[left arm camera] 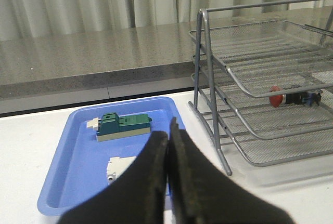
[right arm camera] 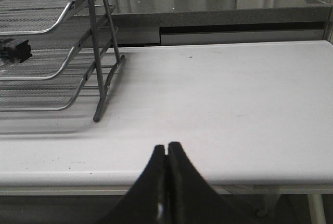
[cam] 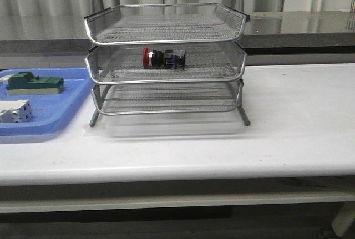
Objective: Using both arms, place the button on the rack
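The button (cam: 162, 58), red head pointing left, lies on its side in the middle tier of the silver wire rack (cam: 166, 39). It also shows in the left wrist view as the button (left arm camera: 292, 97) inside the rack (left arm camera: 250, 78), and its dark rear end (right arm camera: 14, 50) peeks in at the edge of the right wrist view. My left gripper (left arm camera: 169, 130) is shut and empty, hovering near the blue tray, well away from the rack. My right gripper (right arm camera: 167, 146) is shut and empty above the table's front edge. Neither arm appears in the front view.
A blue plastic tray (cam: 52, 120) sits left of the rack, holding a green flat block (cam: 34, 82) and a white boxy part (cam: 15, 110). The white table (cam: 299, 117) stretches right of the rack. A grey counter runs behind.
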Controlling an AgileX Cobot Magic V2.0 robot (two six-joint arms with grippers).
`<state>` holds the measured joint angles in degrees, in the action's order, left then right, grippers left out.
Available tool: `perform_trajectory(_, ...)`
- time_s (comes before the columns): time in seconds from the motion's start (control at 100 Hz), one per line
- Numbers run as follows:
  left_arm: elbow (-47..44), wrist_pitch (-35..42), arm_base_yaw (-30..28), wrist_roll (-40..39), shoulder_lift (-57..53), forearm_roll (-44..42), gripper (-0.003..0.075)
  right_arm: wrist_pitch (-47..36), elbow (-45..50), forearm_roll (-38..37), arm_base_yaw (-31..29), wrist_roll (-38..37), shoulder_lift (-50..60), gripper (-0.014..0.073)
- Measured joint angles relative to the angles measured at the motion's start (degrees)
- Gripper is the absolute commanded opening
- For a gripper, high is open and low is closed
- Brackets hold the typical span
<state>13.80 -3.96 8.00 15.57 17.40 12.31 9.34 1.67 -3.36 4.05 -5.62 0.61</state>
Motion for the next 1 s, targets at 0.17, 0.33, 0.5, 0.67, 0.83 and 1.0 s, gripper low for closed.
perform_trajectory(0.17, 0.00, 0.00, 0.00, 0.00, 0.00, 0.00, 0.0004, 0.00, 0.00, 0.04, 0.00, 0.00, 0.00, -0.0057)
perform_trajectory(0.33, 0.00, 0.00, 0.00, 0.00, 0.00, 0.00, 0.0004, 0.00, 0.00, 0.04, 0.00, 0.00, 0.00, -0.0057)
perform_trajectory(0.5, 0.00, 0.00, 0.00, 0.00, 0.00, 0.00, 0.0004, 0.00, 0.00, 0.04, 0.00, 0.00, 0.00, -0.0057)
perform_trajectory(0.67, 0.00, 0.00, 0.00, -0.13, 0.00, -2.67, 0.0004, 0.00, 0.00, 0.13, 0.00, 0.00, 0.00, -0.0057)
perform_trajectory(0.83, -0.06, 0.00, 0.00, -7.46, -0.38, -11.37, 0.0004, 0.00, 0.00, 0.13, 0.00, 0.00, 0.00, -0.0057)
perform_trajectory(1.0, -1.27, 0.21, -0.11, -12.56, -2.45, -15.86, 0.0004, 0.00, 0.00, 0.13, 0.00, 0.00, 0.00, -0.0057)
